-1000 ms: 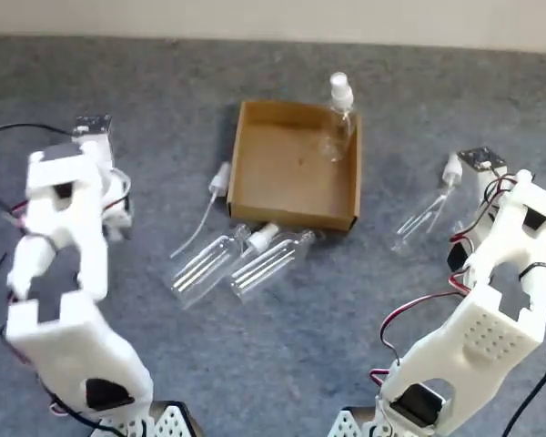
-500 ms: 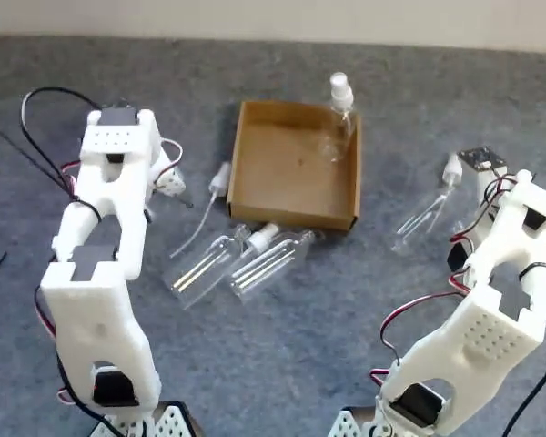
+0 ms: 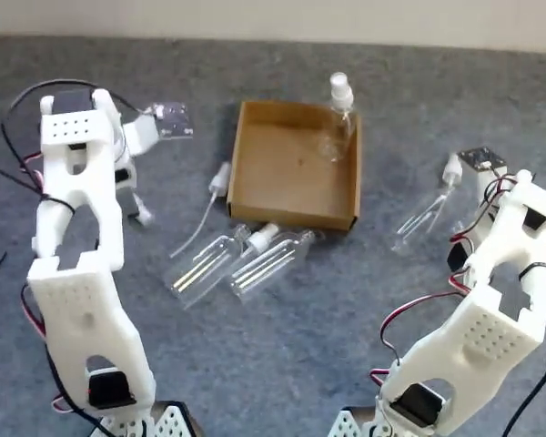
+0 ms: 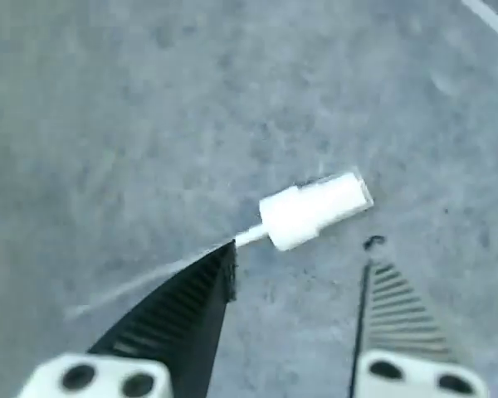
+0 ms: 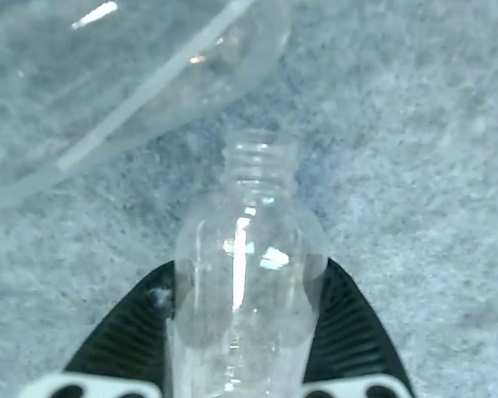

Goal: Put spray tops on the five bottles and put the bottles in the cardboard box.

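Within the last second the left arm swung toward the box [image 3: 296,164], then back to the left. Its tool [image 4: 299,249] hangs partly open and empty over a loose spray top [image 4: 315,211], likely the next pick. The top lies flat, its long axis spanning the gap, tube under one finger. The right tool [image 5: 247,278] grips an uncapped bottle [image 5: 245,240], neck pointing away.

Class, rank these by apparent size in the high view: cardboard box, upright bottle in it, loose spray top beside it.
cardboard box
upright bottle
loose spray top; its thin tube makes it nearly bottle-length, so that's close
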